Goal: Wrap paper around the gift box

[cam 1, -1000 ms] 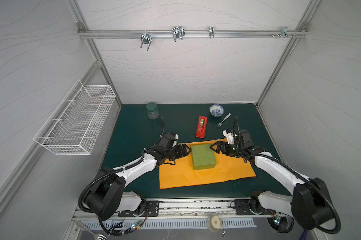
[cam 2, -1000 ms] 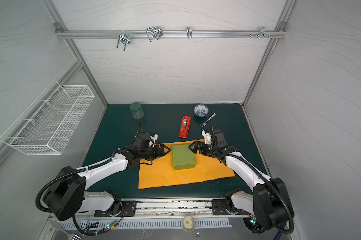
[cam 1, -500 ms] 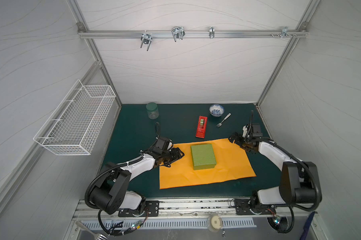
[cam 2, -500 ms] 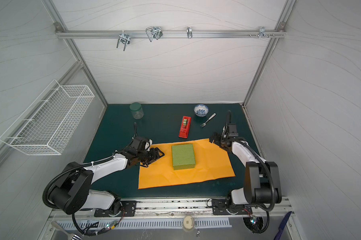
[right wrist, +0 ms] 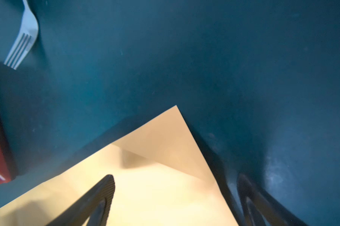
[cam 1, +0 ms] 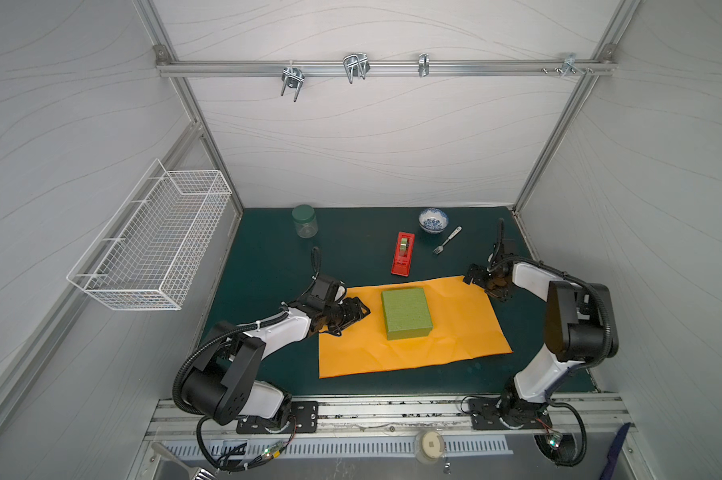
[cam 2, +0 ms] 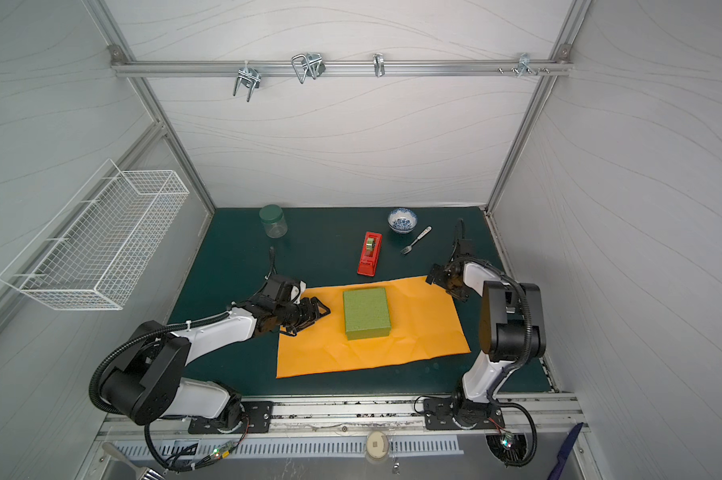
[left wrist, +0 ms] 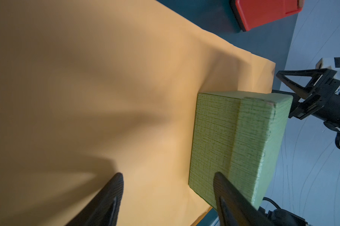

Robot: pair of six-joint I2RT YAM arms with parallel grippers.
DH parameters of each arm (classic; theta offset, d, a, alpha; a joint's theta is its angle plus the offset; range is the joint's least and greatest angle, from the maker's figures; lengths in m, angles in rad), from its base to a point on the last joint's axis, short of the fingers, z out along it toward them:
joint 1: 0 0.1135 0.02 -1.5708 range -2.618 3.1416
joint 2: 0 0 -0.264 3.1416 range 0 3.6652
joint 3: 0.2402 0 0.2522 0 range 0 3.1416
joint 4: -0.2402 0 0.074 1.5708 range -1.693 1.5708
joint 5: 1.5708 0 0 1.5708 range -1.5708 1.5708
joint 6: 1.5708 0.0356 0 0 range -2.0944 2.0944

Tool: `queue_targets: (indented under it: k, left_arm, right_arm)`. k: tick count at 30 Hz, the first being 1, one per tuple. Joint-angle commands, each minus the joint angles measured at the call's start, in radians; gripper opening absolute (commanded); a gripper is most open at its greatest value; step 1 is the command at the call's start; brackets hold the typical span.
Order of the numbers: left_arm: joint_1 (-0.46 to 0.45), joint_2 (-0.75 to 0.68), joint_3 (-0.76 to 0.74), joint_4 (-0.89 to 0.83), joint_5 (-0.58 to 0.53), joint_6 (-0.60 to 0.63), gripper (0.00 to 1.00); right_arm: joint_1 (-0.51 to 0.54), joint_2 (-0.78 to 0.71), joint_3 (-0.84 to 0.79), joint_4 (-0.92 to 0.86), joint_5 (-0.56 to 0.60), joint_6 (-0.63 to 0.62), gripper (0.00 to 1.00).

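The olive-green gift box [cam 1: 406,307] [cam 2: 366,312] lies on the left-centre of the flat orange paper [cam 1: 446,345] [cam 2: 417,332]. My left gripper [cam 1: 361,311] [cam 2: 324,309] hovers low over the paper's left part, open and empty, pointing at the box's left side with a short gap between. In the left wrist view the gripper [left wrist: 168,176] frames bare paper [left wrist: 87,97] and a box [left wrist: 233,137] corner. My right gripper [cam 1: 471,276] [cam 2: 432,279] stands open at the paper's far right corner. In the right wrist view the gripper [right wrist: 177,178] straddles that edge of the paper [right wrist: 161,176].
A red tape dispenser [cam 1: 403,258] lies just behind the paper. A fork [cam 1: 446,240] and a blue-patterned bowl [cam 1: 433,220] sit at the back right, a green-lidded jar [cam 1: 304,222] at the back left. A wire basket [cam 1: 151,245] hangs on the left wall.
My right gripper has drawn back from the box's right side to the paper's far right corner. My left gripper has pulled a little away from the box. Box and paper stay put.
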Motion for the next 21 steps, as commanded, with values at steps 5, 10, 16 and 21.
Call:
queue_targets:
  k: [5, 10, 16, 21]
  left_arm:
    - [0.022, 0.036, -0.005, 0.019, -0.04, 0.034, 0.74]
    - [0.053, 0.061, -0.004, 0.02, -0.05, 0.049, 0.74]
    - [0.108, 0.109, 0.011, 0.029, -0.05, 0.067, 0.74]
    - [0.133, 0.163, 0.04, 0.032, -0.063, 0.073, 0.74]
  right_arm:
    - [-0.012, 0.018, -0.031, -0.058, -0.126, -0.027, 0.95]
    - [-0.016, -0.069, -0.117, -0.034, -0.169, -0.017, 0.9]
    - [-0.021, -0.117, -0.183, -0.009, -0.227, -0.013, 0.84]
    - [-0.022, -0.166, -0.232, 0.027, -0.224, -0.003, 0.79]
